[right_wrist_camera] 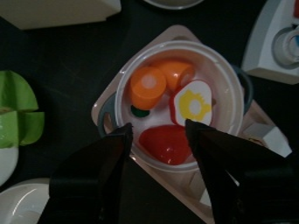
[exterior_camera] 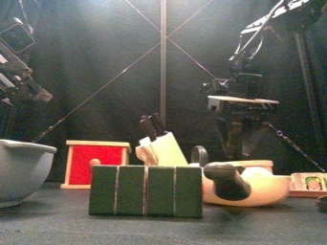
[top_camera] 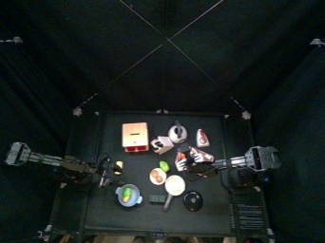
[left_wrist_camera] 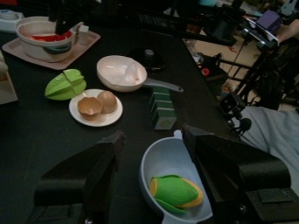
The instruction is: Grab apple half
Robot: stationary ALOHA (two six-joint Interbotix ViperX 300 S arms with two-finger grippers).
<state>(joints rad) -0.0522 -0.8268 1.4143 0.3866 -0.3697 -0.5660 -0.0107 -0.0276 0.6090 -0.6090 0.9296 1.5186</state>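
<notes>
The black table is seen crowded with small things, the red box being the largest. The left gripper is held wide open and empty above a grey bowl containing a green and yellow toy fruit. The right gripper is likewise open and empty, poised over a white pot of toy foods. The red apple half is found lying in the white pot.
</notes>
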